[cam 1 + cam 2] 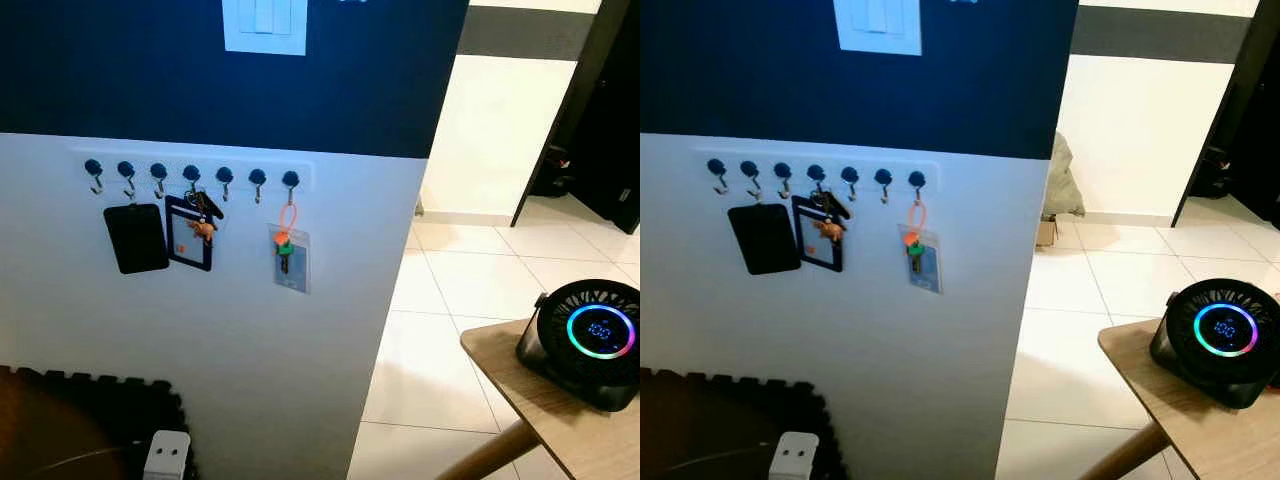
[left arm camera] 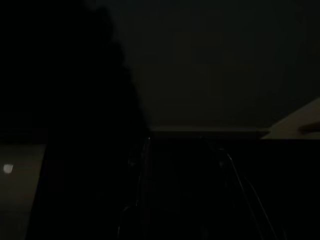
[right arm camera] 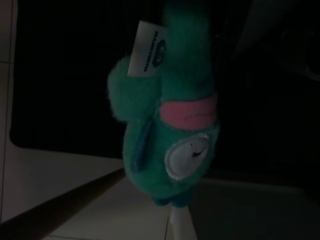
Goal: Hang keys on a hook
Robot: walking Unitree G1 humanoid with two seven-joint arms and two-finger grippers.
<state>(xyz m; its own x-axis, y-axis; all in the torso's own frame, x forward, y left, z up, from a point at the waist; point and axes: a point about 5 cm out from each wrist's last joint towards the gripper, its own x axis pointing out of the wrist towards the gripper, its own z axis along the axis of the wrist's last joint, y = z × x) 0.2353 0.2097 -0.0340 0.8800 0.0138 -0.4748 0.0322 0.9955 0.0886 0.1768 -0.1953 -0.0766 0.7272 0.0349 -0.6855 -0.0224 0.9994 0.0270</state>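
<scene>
From the head, the left eye view looks at a wall that is dark blue above and white below. A white rack [image 1: 190,170] with seven dark-knobbed hooks runs along the top of the white part. A black card holder [image 1: 135,238] hangs under the second hook from the rack's left end. A blue-edged badge holder [image 1: 188,234] with a small bunch of keys [image 1: 205,215] hangs from the fourth hook. From the hook [image 1: 290,183] at the rack's right end, an orange loop drops straight down to a green-topped key [image 1: 283,254] lying against a clear card sleeve [image 1: 290,260]; its long axis is vertical, tip down. A white light switch [image 1: 265,25] sits at the top edge of the wall. To the right, a round black fan [image 1: 587,342] with a glowing ring and unreadable blue digits stands on the corner of a wooden table [image 1: 560,420]. A white plug [image 1: 166,455] shows at the wall's foot.

The right eye view shows the same scene.

The left wrist view is nearly black; whether the left gripper is open or closed cannot be told.

The right wrist view, dim, shows a teal plush toy [image 3: 167,120] with a pink band, a pale round patch and a white tag [image 3: 147,50] with illegible writing. Its long axis runs from top to bottom of the view. The right gripper's fingers cannot be made out, nor any grip.
</scene>
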